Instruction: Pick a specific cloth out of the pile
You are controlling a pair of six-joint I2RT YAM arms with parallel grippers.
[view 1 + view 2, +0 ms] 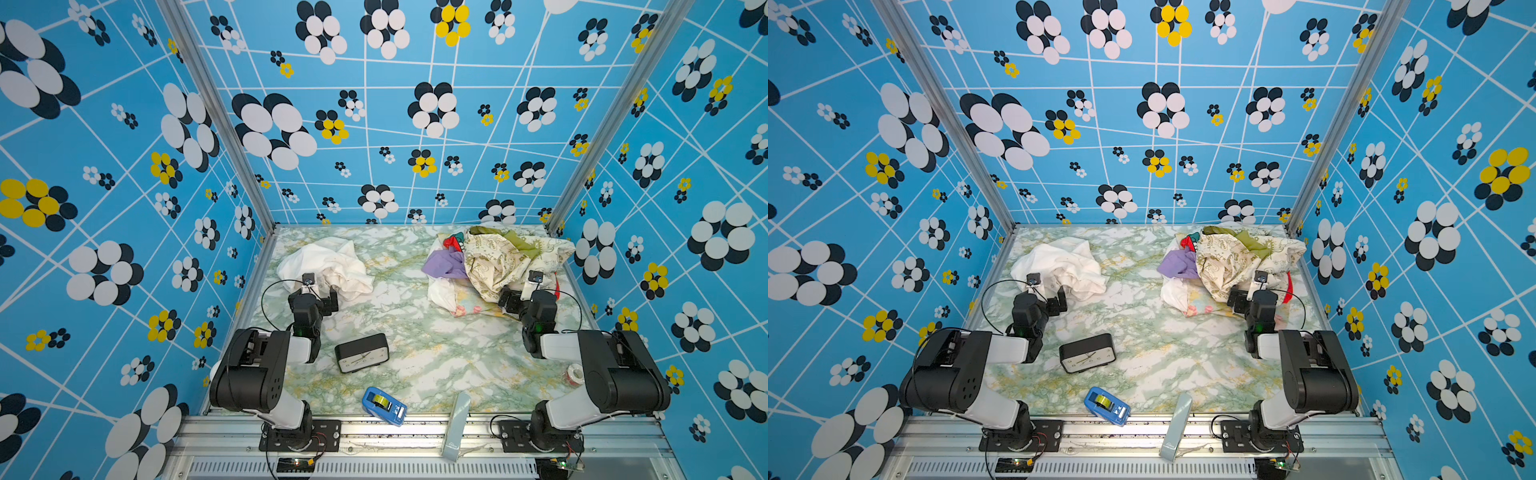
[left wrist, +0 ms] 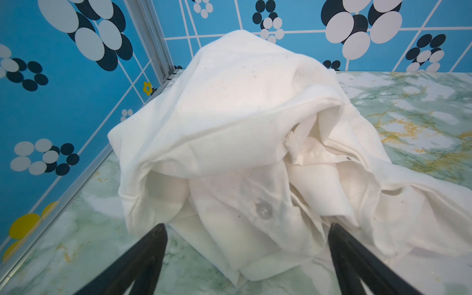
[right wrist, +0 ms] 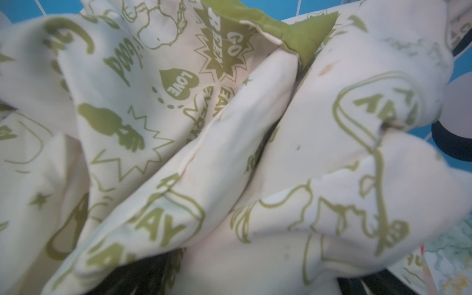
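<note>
Lettering (image 3: 178, 83) on cream cloth (image 3: 319, 122) in pile (image 1: 494, 266): "LOVE", "GO".

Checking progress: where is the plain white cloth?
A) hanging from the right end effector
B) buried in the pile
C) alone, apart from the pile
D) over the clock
C: in both top views the white cloth lies alone, bare table separating it from the pile.

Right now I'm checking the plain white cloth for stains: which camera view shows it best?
The left wrist view: the white cloth fills the frame, folds, specks and a button clear. Both top views show it small and crumpled, apart from the pile. The right wrist view shows only the green-printed cloth.
</note>
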